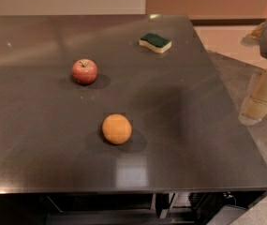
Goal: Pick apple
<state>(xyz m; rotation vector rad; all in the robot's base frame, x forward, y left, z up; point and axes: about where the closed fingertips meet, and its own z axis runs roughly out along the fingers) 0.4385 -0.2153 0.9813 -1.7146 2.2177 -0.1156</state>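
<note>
The end effector (257,102) hangs off to the right, past the edge of the surface (194,139) and well apart from everything on it. It holds nothing. It is open. I think it waits out there because the reach for the fruit has not begun.

The surface is big, dark and flat. That is why the round things sit in place and do not roll.

A sponge (155,42) lies at the far side, green on top and pale below. It is flat and out of the way, so it should not bother the pick.

An orange fruit (117,129) sits near the front, in the middle. It is plain and round, and it is the wrong thing to take.

The apple (85,71) is the one to pick. It is red with yellow bits and a little brown stem on top. It stands alone on the left, farther back than the orange fruit and well apart from it. There is room all around it, so the end effector could come down from above. It has to cross over from the right, and it should keep away from the orange fruit so that it does not roll.
</note>
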